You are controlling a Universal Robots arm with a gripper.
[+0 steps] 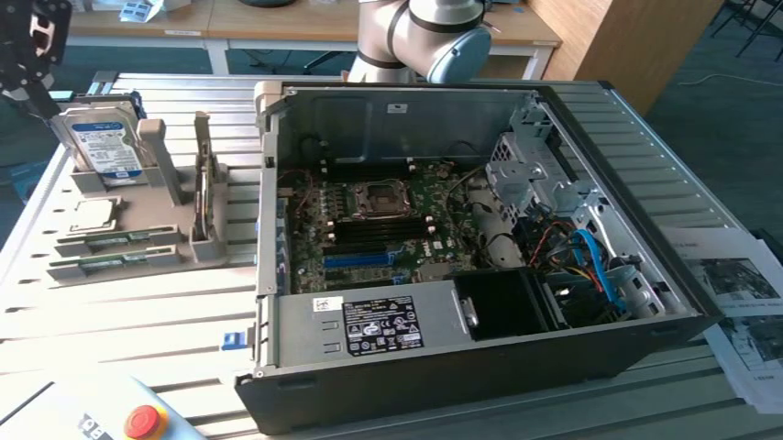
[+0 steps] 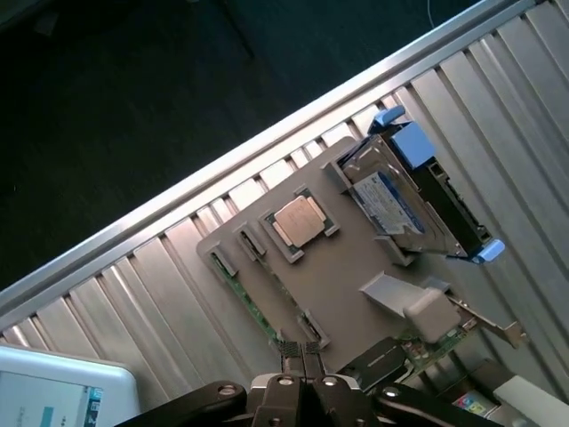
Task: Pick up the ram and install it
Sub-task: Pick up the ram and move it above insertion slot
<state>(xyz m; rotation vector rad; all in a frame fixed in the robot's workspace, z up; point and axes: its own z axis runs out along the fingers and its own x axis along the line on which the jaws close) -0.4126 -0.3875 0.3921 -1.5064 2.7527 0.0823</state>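
Note:
Two green ram sticks (image 1: 113, 242) lie edge-up in a grey holder (image 1: 135, 220) on the slatted table, at the exterior view's left. In the wrist view one ram stick (image 2: 256, 307) runs along the holder's edge, just beyond my fingertips. My gripper (image 1: 37, 87) hangs above the holder near the processor chip and the ram sticks. In the wrist view the gripper (image 2: 301, 352) is shut with nothing between its fingers, high above the holder. The open computer case (image 1: 490, 367) lies at centre with its motherboard (image 1: 391, 220) exposed.
The holder also carries a silver processor chip (image 2: 298, 221), the silver-and-blue hard drive (image 2: 400, 200) and an upright card (image 1: 202, 183). A red stop button (image 1: 145, 422) sits at the table's near left corner. Papers (image 1: 746, 302) lie right of the case.

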